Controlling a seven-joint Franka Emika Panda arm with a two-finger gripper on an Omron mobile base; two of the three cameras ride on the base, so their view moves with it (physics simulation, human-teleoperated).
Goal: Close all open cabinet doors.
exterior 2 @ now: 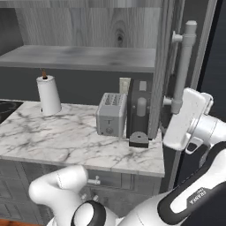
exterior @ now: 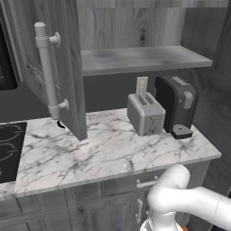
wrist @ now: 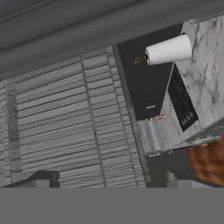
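Gripper (exterior 2: pixel 174 121): being held against the right cabinet door (exterior 2: pixel 165 66) below its bar handle (exterior 2: pixel 184 66); grip state cannot be told. Left cabinet door (exterior: pixel 54 63): being left swung open over the marble counter (exterior: pixel 103 153). Toaster (exterior: pixel 145 113), coffee machine (exterior: pixel 176 106), paper towel roll (exterior 2: pixel 48 95): being kept behind.

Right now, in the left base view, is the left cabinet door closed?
No, the left cabinet door stands swung out over the counter, and the shelf inside is exposed.
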